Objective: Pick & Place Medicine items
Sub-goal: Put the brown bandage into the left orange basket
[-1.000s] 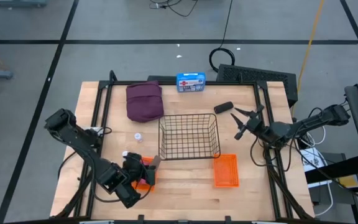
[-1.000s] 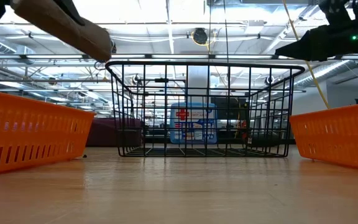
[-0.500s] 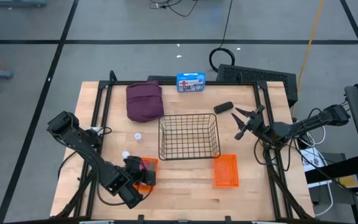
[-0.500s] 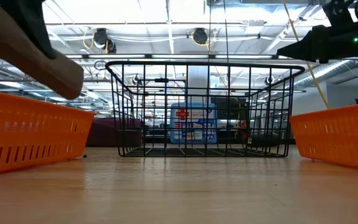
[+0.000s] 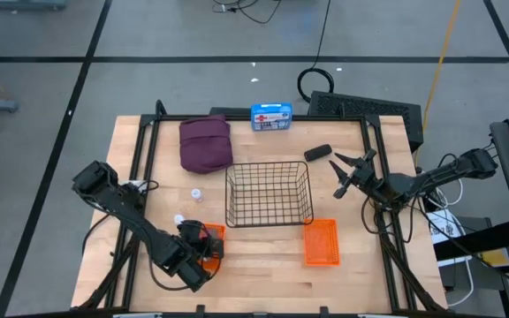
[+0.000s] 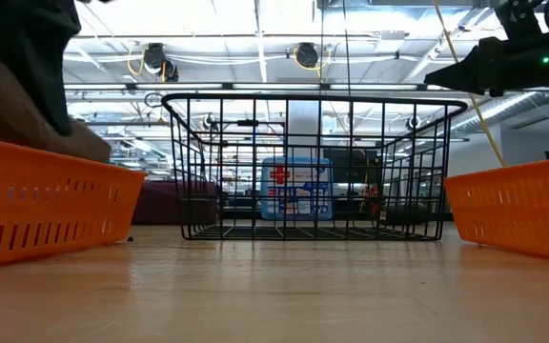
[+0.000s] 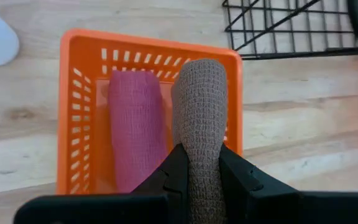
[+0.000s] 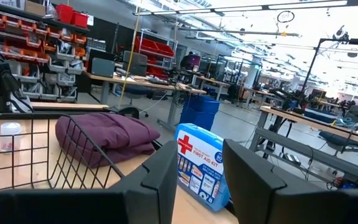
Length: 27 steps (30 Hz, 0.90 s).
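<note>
Overhead camera looks straight down on the whole pale wooden table (image 5: 263,265), with the black wire basket (image 5: 269,194) mid-frame; table-level camera sits on the boards facing that same black wire basket (image 6: 313,167) between two orange slotted plastic bins (image 6: 46,200), with a blue-and-white first-aid box (image 6: 295,191) behind it and the room's ceiling lights beyond. Left wrist camera looks steeply down, close over one orange slotted bin (image 7: 73,112) and the basket's corner (image 7: 291,28). Right wrist camera looks level across the table's far end, sharing the first-aid box (image 8: 197,165), a maroon soft fabric pouch (image 8: 107,140) and the basket's rim (image 8: 73,149) with the overhead view.
</note>
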{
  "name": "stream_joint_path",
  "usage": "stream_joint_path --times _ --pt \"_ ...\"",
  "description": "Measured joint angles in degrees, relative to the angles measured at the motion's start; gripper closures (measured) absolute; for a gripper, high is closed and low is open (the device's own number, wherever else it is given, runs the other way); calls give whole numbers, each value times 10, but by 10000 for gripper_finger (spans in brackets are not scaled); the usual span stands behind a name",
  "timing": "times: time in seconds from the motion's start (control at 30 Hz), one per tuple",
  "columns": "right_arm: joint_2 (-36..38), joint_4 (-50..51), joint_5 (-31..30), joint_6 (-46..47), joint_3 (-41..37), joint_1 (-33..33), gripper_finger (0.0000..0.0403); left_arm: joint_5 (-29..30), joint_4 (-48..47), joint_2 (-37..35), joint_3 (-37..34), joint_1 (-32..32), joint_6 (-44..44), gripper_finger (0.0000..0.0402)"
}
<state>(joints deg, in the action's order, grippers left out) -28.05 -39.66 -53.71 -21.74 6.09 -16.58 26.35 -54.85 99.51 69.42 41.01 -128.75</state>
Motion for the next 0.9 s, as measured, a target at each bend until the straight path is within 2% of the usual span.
stream_joint_path --times 0.37,0.63,0.9 --pt "0 0 0 0 0 0 291 -10 58 62 0 -18 4 348" --pt "0 0 0 0 0 0 292 -13 83 61 0 -21 37 268" --pt "0 0 0 0 0 0 293 -9 107 61 0 -29 103 231"
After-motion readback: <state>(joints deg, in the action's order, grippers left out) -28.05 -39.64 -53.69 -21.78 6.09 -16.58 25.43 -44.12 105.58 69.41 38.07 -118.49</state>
